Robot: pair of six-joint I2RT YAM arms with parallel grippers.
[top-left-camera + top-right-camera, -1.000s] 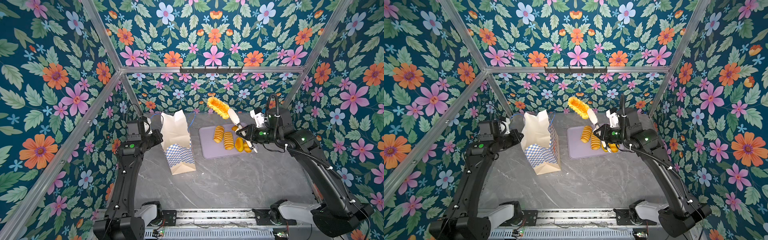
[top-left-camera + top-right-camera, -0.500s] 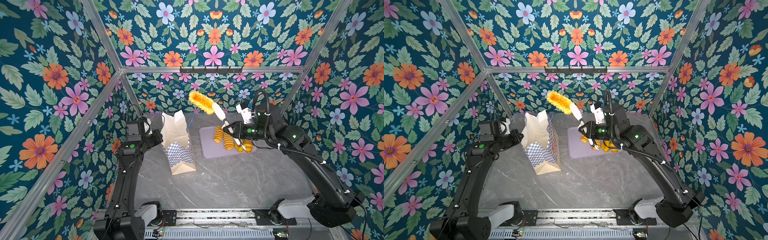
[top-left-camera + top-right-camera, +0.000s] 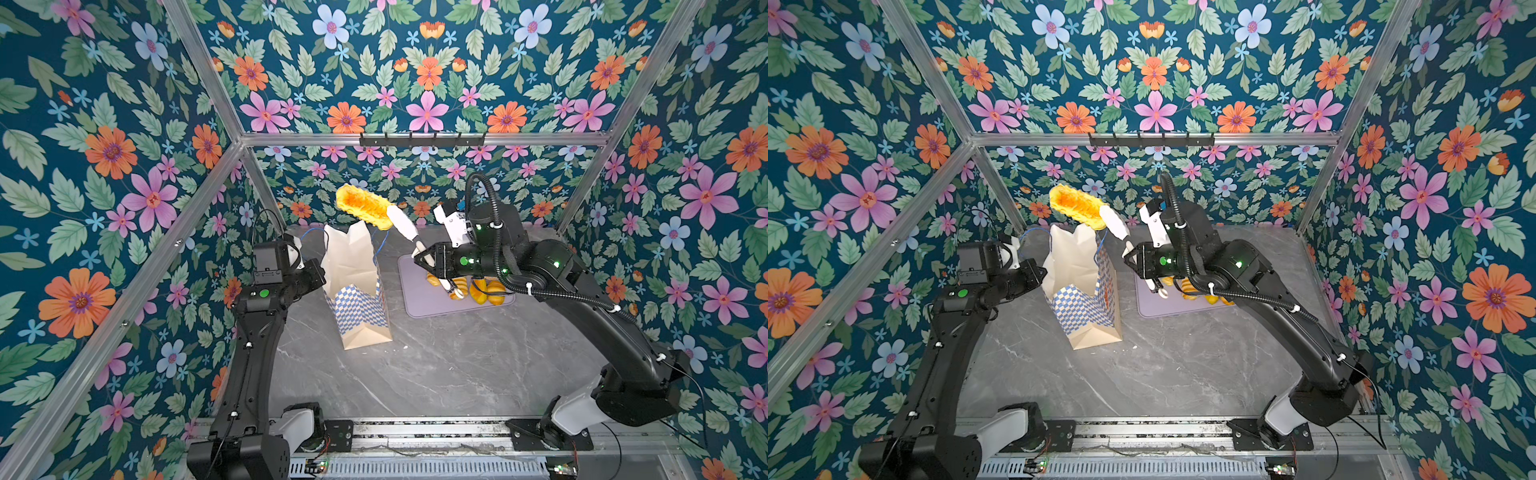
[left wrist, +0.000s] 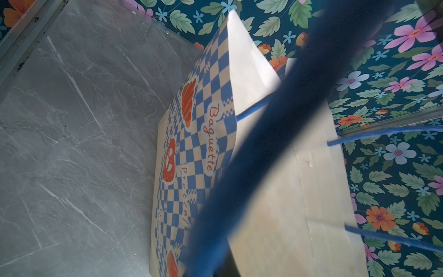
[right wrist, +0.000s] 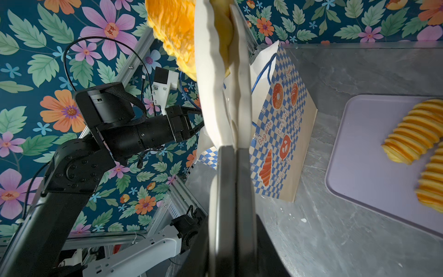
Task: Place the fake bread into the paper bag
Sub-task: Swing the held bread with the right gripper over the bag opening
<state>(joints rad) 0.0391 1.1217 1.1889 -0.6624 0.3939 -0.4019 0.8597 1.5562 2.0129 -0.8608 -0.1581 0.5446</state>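
Yellow fluffy roll (image 3: 361,205), upper centre in white tongs (image 3: 401,227) squeezed by the right gripper (image 3: 420,258), hangs over the paper bag (image 3: 359,303), held by the closed left gripper (image 3: 320,274); a skewed release could miss its mouth.

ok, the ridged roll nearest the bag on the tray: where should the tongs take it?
Probably across its middle, coming straight down. The ridged roll lies flat on the lilac tray, and its grooves run crosswise, so the tongs tips could seat in one. Avoid the end away from the paper bag: a second roll crowds it.
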